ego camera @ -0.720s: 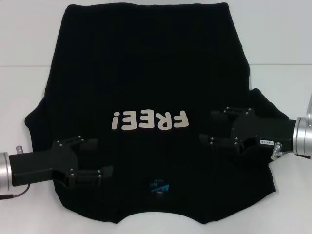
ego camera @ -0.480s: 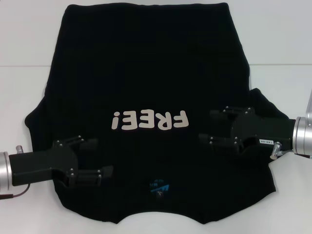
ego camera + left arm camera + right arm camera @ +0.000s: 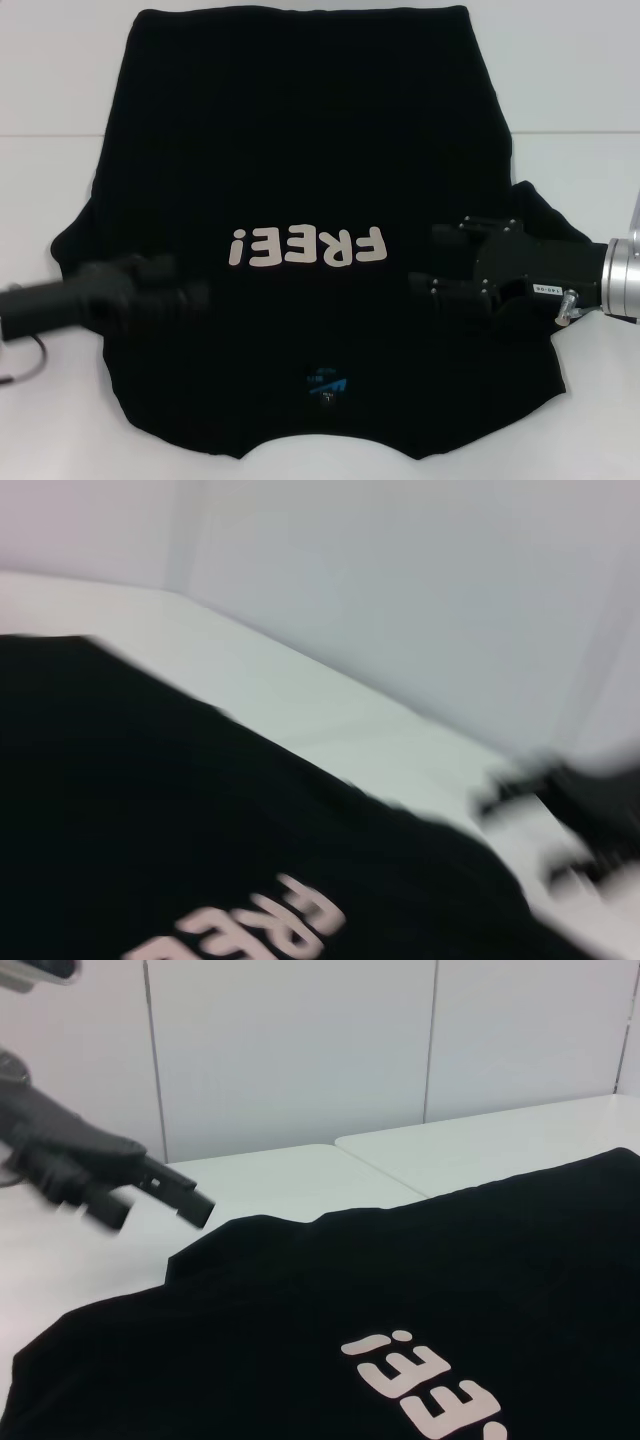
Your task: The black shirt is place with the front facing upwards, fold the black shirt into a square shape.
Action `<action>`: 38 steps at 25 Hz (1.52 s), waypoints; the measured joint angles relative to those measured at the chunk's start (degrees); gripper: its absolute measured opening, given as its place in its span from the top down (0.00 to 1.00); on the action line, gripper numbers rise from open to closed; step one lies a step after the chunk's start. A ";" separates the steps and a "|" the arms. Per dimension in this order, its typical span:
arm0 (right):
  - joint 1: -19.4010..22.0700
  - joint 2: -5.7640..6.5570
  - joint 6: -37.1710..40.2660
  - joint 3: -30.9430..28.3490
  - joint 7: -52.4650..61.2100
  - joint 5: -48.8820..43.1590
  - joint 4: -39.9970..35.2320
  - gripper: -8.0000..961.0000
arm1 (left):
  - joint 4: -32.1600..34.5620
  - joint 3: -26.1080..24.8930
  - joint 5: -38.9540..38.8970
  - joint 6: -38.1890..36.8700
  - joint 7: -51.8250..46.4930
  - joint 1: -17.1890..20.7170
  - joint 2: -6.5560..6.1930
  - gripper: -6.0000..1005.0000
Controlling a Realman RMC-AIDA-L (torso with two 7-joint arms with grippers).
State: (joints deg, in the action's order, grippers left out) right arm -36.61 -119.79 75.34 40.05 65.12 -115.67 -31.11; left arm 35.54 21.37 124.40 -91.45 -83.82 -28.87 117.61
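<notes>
From the head view we see the black shirt (image 3: pixel 300 240) spread flat on the white table (image 3: pixel 570 70), lettering up, unfolded. Our right gripper (image 3: pixel 432 262) hovers over its right side with fingers widely parted, holding nothing. Our left gripper (image 3: pixel 185 285) is over the left sleeve area; its fingers are fully open.

The left wrist view shows shirt, table and our right gripper.

In the right wrist view our left gripper (image 3: pixel 175 1198) hangs above the shirt edge. We judge folding not yet begun; next we need both sleeve edges gripped.

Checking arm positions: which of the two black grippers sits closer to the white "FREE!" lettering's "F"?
The right gripper, over the black cloth shirt, sits beside the "F". The left gripper is at the "!" end.
</notes>
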 joint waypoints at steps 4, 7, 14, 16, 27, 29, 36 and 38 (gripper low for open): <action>0.06 0.00 0.12 -0.06 0.65 0.06 0.00 0.19 | -2.03 -2.35 -0.19 -0.29 -16.11 -1.61 -3.82 0.07; -0.14 0.00 0.09 0.00 2.15 -0.07 -0.02 0.19 | -2.58 -2.22 -0.01 0.16 -28.27 -2.55 -7.00 0.08; -0.14 0.00 0.31 0.03 2.81 -0.15 -0.36 0.20 | -0.71 -1.65 7.00 5.67 -52.26 -3.75 -10.45 0.08; -0.20 0.00 0.18 0.02 2.82 -0.18 -0.35 0.20 | -0.71 -1.62 9.92 7.97 -55.34 -4.18 -10.62 0.08; -0.30 0.00 -0.02 0.02 2.87 -0.26 -0.27 0.20 | -4.66 -1.56 14.73 20.22 -59.76 -5.15 -10.21 0.08; -0.30 0.00 -0.02 0.02 2.88 -0.26 -0.26 0.20 | -5.29 -1.56 14.71 21.09 -59.61 -5.35 -10.09 0.08; -0.30 0.00 -0.03 0.02 2.90 -0.25 -0.17 0.20 | -7.19 -1.59 14.70 23.12 -58.35 -6.31 -9.50 0.08; -0.30 0.00 0.14 0.02 2.90 -0.27 -0.16 0.20 | -7.35 -1.60 14.72 23.41 -58.01 -6.47 -9.37 0.08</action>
State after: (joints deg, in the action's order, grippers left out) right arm -36.92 -119.79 75.48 40.08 68.03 -115.94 -31.27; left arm 28.19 19.77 139.12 -68.05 -141.83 -35.34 108.24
